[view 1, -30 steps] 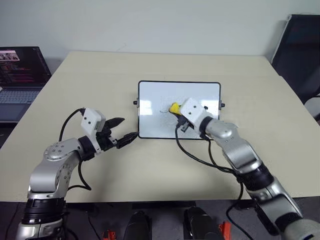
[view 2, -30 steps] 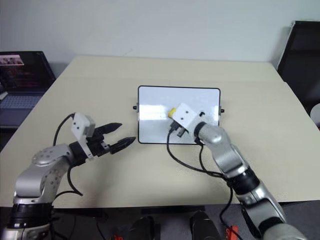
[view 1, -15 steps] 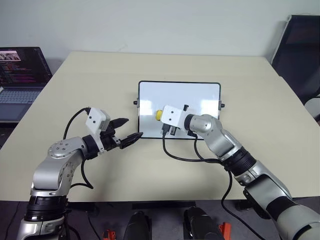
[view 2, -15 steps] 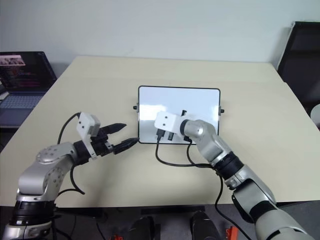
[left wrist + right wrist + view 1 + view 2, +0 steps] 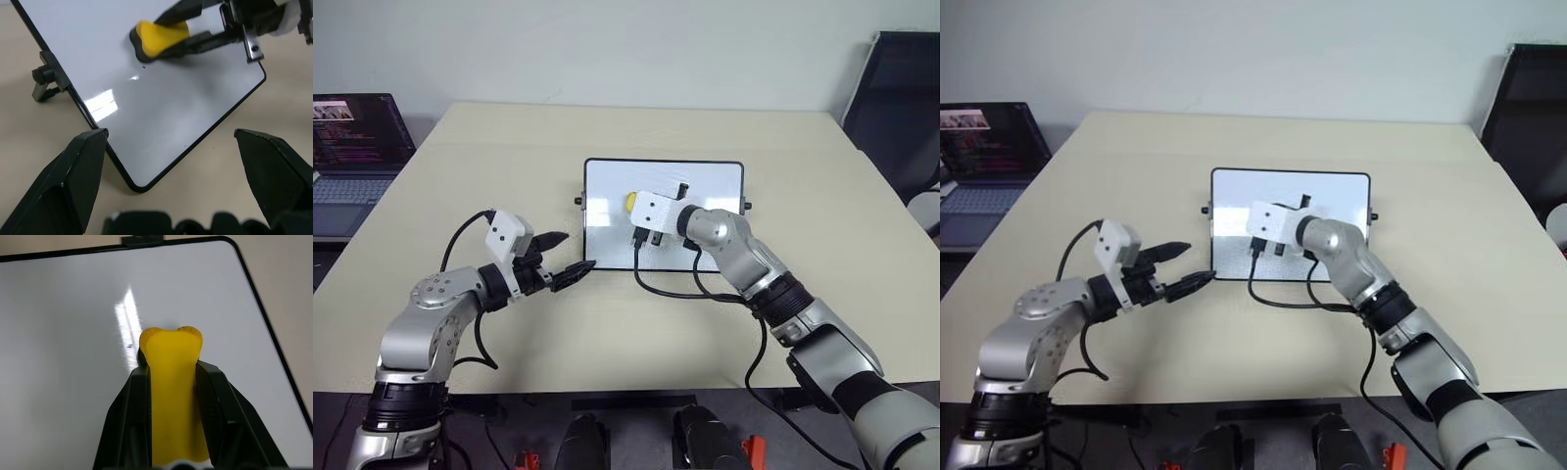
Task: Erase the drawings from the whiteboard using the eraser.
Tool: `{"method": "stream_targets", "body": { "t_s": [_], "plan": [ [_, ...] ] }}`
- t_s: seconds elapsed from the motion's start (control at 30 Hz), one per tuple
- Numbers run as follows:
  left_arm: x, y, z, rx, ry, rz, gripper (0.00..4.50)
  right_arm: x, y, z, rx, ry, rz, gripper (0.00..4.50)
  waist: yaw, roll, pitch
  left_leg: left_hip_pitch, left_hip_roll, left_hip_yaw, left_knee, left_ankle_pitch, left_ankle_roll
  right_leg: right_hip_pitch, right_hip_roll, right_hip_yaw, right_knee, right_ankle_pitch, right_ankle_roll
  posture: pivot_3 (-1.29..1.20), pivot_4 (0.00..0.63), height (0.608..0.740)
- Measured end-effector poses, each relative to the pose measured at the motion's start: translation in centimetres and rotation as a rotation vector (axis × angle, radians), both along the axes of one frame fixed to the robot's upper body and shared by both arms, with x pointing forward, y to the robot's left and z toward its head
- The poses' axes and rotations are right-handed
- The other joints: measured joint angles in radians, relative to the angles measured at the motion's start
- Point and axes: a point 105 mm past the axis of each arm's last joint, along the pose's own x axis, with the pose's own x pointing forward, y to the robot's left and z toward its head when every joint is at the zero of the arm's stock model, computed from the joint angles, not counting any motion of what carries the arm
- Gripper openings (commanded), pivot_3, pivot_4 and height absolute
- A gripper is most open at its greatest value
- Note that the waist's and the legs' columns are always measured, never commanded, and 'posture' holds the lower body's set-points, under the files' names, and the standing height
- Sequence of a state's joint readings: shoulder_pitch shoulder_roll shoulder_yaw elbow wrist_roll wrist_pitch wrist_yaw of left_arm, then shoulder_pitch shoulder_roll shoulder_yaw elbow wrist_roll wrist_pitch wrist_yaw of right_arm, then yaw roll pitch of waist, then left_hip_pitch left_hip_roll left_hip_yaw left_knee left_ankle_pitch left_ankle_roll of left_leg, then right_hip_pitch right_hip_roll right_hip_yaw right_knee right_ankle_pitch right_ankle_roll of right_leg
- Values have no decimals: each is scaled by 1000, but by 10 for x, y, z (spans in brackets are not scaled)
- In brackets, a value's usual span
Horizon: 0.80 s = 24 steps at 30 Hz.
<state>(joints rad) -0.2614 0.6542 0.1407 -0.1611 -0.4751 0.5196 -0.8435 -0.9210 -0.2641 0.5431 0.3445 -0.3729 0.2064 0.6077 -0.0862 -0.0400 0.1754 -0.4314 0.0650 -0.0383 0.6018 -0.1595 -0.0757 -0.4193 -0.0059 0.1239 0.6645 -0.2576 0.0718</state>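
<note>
On the beige table (image 5: 607,323), whiteboard (image 5: 705,186) is lying at center. Right gripper (image 5: 172,382) is clamping the yellow eraser (image 5: 172,396) between both fingers and pressing it on the board's left half, around 9 o'clock from board center. One tiny blue speck (image 5: 144,67) is sitting just beside the eraser. Left gripper (image 5: 568,257) is hovering spread open, holding nothing, at the board's 7 o'clock corner. Laptop (image 5: 352,157) is sitting at the table's 9 o'clock.

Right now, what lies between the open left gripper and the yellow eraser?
In the left wrist view, bare glossy whiteboard separates the left gripper from the yellow eraser.
</note>
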Motion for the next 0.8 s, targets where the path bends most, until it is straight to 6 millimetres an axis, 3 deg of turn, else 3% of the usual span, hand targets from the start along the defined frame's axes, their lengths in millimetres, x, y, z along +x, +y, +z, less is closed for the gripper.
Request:
{"method": "stream_targets", "body": {
  "t_s": [0.1, 0.2, 0.33, 0.43, 0.53, 0.67, 0.8],
  "plan": [
    [0, 0, 0, 0, 1, -1, 4500, -11, 8, -13, -55, 52, 60, 959, 0, 0, 0, 0, 0, 0, 0, 0, 0, 0, 0, 0, 0, 0, 0, 0, 150, 740],
    [0, 0, 0, 0, 2, -2, 4500, -6, 9, -12, -47, 24, 37, 959, 0, 0, 0, 0, 0, 0, 1, 0, 0, 0, 0, 0, 1, 0, -1, 0, 150, 740],
    [0, -2, -1, 1, 5, -8, 4500, 18, -2, 14, 6, -116, -83, 958, 2, 0, 0, 0, 0, -1, 1, 0, 0, 0, 0, 0, 0, 2, -2, 0, 150, 740],
    [-1, -2, -2, 1, 7, -8, 4500, 23, -8, 20, 25, -125, -105, 826, 3, 0, 0, 0, -1, 0, 3, 1, 1, 1, -1, 0, 0, 2, -2, 0, 150, 740],
    [-1, -3, -2, 2, 7, -11, 4500, 15, -5, 15, 12, -80, -59, 824, 1, 0, 0, 0, 0, 0, 2, 1, 1, 1, 0, 0, 0, 1, -1, 0, 150, 740],
    [-2, -5, -4, 3, 13, -25, 4500, -11, 3, -12, -45, 45, 54, 824, 1, 0, 0, 0, 0, 0, -2, 1, 1, 0, 0, 0, 0, 0, 0, 0, 150, 740],
    [-3, -6, -4, 3, 12, -36, 4500, -13, -6, -14, 14, 64, 2, 818, 4, 0, 0, 0, 0, -1, -2, 1, 1, -1, 0, 0, 0, 0, 0, 0, 150, 740]
  ]
}}
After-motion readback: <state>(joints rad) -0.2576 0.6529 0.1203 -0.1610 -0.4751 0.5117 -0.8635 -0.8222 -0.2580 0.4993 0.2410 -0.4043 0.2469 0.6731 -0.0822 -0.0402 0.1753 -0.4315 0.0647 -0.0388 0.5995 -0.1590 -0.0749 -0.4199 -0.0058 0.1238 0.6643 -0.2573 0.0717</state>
